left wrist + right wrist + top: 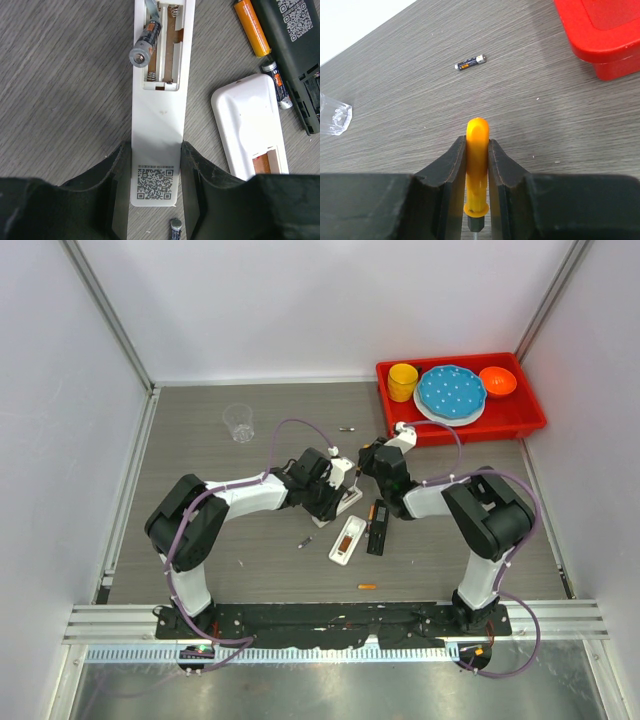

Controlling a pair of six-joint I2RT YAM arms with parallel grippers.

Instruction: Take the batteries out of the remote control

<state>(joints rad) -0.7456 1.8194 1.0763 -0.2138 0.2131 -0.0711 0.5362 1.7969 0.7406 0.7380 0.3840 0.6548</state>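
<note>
**Slim white remote clamped, one cell tipped out of its bay**

The left gripper (156, 150) grasps the slim white remote (158, 115) across its QR-coded end, with the matte black pads pressed flat against both smooth plastic edges. The remote's rectangular bay lies open, and a coiled spring shows at each end. A dark grey battery (146, 42), a small cylinder with a dull metal cap, is tilted up out of the left slot. The flat metal blade (151, 9) of a tool meets its far end.

The right gripper (477, 145) is clenched on the tool's glossy, round-ended orange handle (477, 170).

On the wood-grained grey table (60, 100), a rounded second white remote (245, 125) lies just beside a black remote (300, 60). An orange battery (252, 27) and a dark loose battery (276, 85) lie next to them.
</note>
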